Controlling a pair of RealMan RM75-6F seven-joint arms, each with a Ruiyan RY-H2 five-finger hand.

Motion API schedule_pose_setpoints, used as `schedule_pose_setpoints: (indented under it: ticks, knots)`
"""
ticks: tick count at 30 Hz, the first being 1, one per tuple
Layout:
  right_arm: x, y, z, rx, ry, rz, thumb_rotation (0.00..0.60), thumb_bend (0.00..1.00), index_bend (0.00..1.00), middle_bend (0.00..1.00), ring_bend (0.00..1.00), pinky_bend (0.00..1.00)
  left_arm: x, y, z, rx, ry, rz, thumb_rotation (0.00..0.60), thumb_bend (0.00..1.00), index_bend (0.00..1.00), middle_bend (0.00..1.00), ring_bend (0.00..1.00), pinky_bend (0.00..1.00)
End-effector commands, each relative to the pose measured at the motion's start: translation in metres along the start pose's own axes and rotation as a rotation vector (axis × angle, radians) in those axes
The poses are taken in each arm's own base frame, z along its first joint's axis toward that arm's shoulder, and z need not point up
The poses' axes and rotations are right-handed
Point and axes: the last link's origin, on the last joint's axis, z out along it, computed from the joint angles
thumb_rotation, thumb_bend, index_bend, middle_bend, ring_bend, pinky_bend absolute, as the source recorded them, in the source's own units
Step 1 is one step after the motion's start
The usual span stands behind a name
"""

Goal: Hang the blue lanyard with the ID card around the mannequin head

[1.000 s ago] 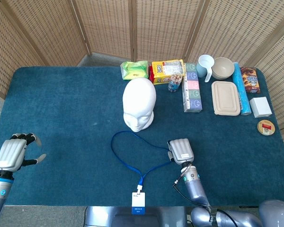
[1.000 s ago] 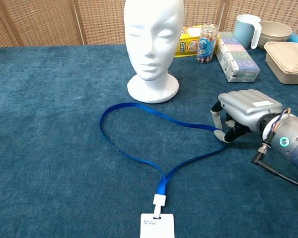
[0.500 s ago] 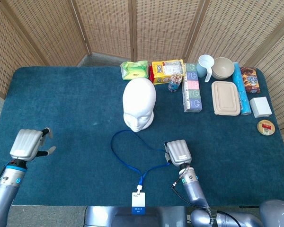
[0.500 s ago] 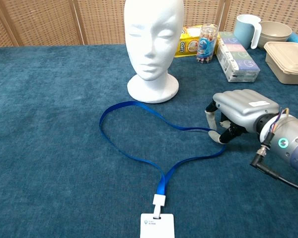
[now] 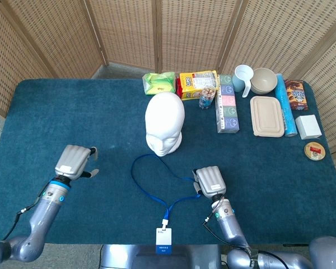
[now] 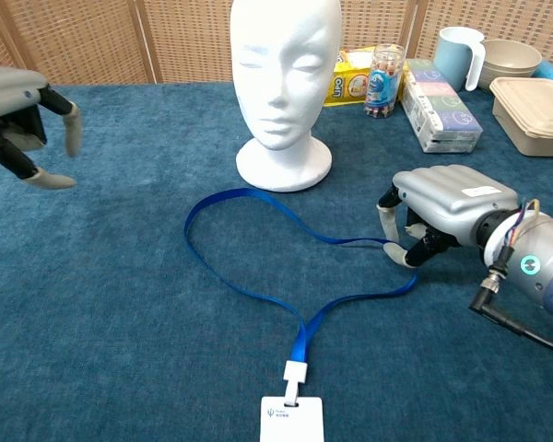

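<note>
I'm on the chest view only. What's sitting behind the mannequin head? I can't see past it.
Observer: A green packet lies behind the mannequin head, next to the yellow packet.
Operator: What's right of the beige lidded box?
Observer: A blue cylinder lies along it, with a white box and a round tin beyond.
Operator: Is the left arm clear of the lanyard?
Observer: Yes. The left hand is well left of it, and the forearm runs back to the table's near edge.
</note>
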Motion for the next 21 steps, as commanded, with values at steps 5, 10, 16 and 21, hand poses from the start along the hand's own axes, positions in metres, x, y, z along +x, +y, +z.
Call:
schedule_pose_setpoints:
  ticks: [5, 10, 16, 21]
  knots:
    - [0.0, 0.002, 0.0, 0.003, -0.005, 0.0, 0.55, 0.5, 0.66, 1.0, 1.0, 1.0, -0.008, 0.037, 0.022, 0.009, -0.061, -0.068, 0.529, 0.25, 0.52, 1.0, 1.0, 1.0]
    - [0.0, 0.003, 0.0, 0.003, -0.006, 0.005, 0.554, 0.5, 0.66, 1.0, 1.0, 1.0, -0.011, 0.05, 0.031, 0.023, -0.073, -0.058, 0.527, 0.25, 0.52, 1.0, 1.0, 1.0]
    - [0.0, 0.004, 0.001, 0.003, -0.009, 0.014, 0.564, 0.5, 0.66, 1.0, 1.0, 1.0, -0.017, 0.063, 0.043, 0.022, -0.094, -0.022, 0.529, 0.25, 0.52, 1.0, 1.0, 1.0]
    - [0.0, 0.006, 0.001, 0.002, -0.014, 0.02, 0.569, 0.5, 0.66, 1.0, 1.0, 1.0, -0.023, 0.073, 0.054, 0.025, -0.11, -0.009, 0.527, 0.25, 0.52, 1.0, 1.0, 1.0]
